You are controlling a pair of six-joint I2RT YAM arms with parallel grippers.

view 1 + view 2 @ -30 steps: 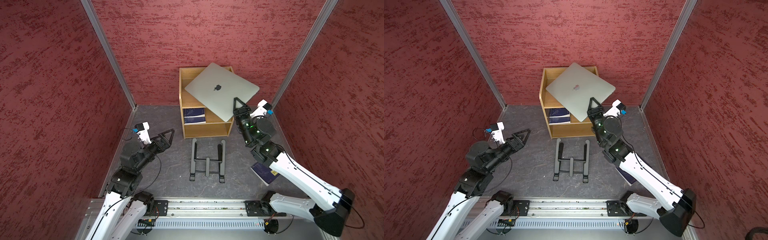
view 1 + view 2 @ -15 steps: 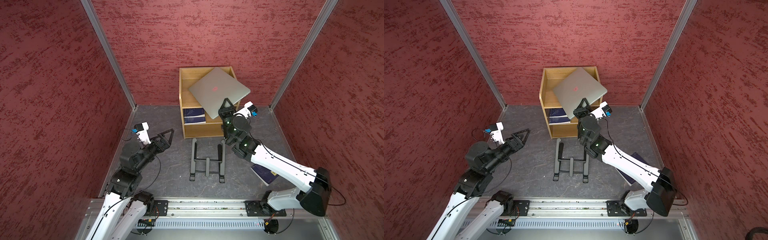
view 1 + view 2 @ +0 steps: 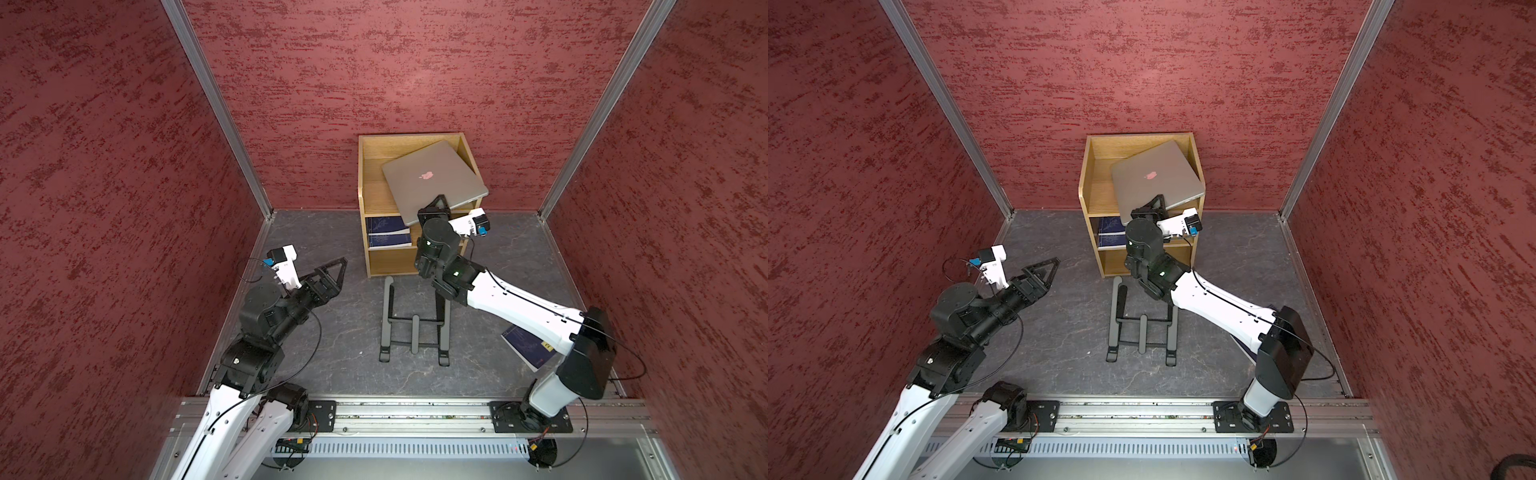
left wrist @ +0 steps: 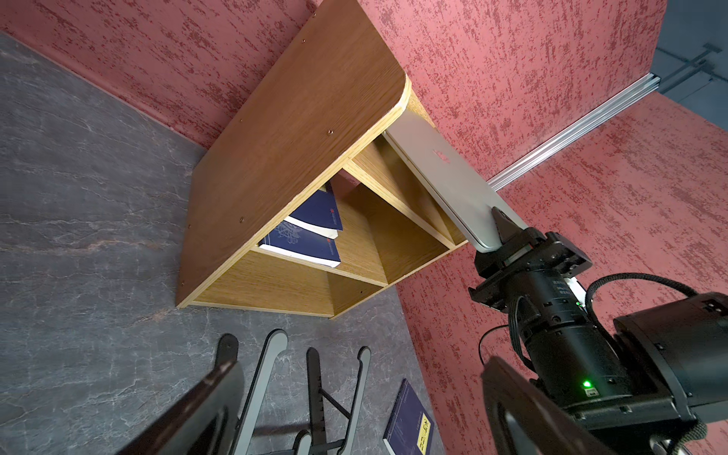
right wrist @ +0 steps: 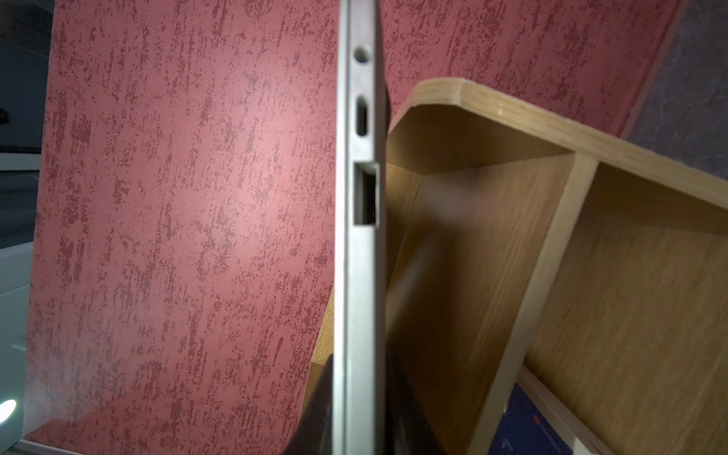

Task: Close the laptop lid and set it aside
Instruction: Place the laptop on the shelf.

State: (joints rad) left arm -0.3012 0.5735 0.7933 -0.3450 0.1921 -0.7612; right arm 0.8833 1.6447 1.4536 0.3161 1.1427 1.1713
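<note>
While your left claw (image 3: 336, 272) hangs wide open and empty near you, beyond the black stand (image 3: 415, 332) your right claw (image 3: 436, 205) is clamped on the near edge of the laptop (image 3: 440, 189). Its lid (image 3: 419, 160) is shut flat, so closing looks done; setting it aside is left. You hold the thin silver slab tilted over the top of the wooden shelf (image 3: 365, 174), logo (image 3: 427, 175) up, far corner dipping inside; whether it touches the wood, I cannot tell.
</note>
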